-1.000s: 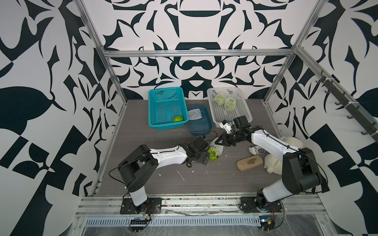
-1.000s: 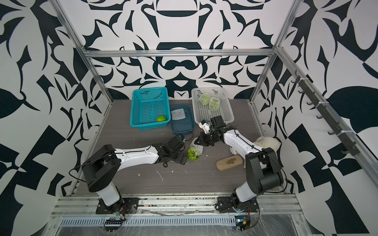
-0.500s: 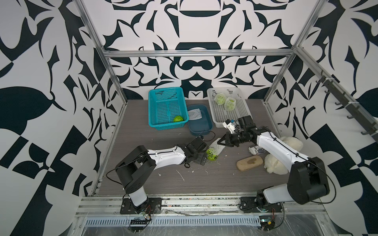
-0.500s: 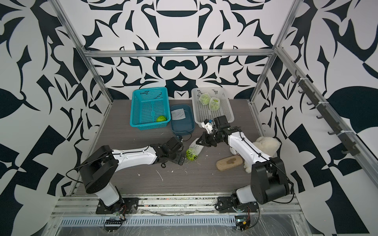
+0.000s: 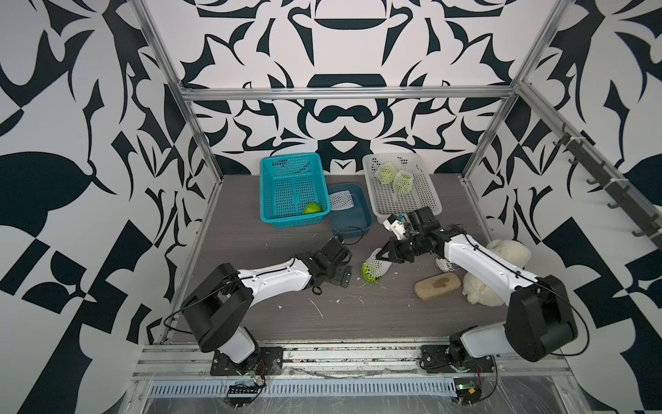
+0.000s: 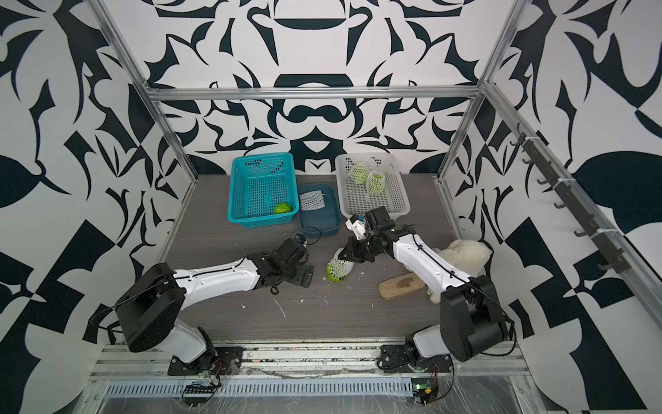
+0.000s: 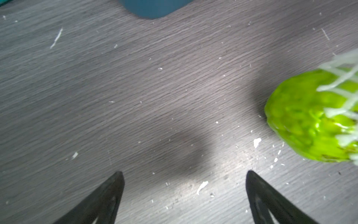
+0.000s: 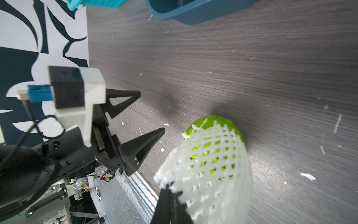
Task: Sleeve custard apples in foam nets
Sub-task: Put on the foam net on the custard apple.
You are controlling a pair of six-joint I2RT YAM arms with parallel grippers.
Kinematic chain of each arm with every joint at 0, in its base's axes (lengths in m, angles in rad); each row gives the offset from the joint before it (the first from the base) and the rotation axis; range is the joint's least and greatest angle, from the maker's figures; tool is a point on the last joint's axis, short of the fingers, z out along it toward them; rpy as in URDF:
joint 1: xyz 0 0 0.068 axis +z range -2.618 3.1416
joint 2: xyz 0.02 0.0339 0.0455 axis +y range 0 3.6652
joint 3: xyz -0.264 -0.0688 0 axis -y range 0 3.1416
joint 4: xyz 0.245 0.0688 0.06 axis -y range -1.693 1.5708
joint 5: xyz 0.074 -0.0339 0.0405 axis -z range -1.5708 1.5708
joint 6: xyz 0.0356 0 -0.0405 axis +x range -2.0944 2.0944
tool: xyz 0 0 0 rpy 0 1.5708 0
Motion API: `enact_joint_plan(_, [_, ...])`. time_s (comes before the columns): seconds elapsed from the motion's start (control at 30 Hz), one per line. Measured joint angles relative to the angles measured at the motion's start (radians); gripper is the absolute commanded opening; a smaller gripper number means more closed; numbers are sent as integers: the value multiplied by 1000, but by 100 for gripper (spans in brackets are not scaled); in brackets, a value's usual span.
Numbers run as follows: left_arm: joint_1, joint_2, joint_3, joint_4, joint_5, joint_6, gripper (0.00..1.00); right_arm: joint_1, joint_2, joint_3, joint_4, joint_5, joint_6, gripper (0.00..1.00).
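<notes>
Right fingers pinch white foam net half-sleeving green bumpy custard apple; left fingers wide nearby, forearm low.

The left gripper has drawn back from the custard apple, which it was right up against a second ago. It now lies just beside the fruit, with a strip of bare table between them. The right gripper has shifted slightly toward the left arm, with its elbow lower and further out to the right. The foam net in its grip now looks drawn out longer over the fruit.
</notes>
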Motion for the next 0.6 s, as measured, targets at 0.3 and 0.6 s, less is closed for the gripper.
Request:
enact_joint_plan(0.3, [2, -1, -2, 8, 0, -3, 100, 95, 84, 86, -11, 48, 2, 0])
enact_joint_plan(0.6, [8, -5, -27, 25, -3, -3, 100, 96, 73, 60, 42, 17, 50, 0])
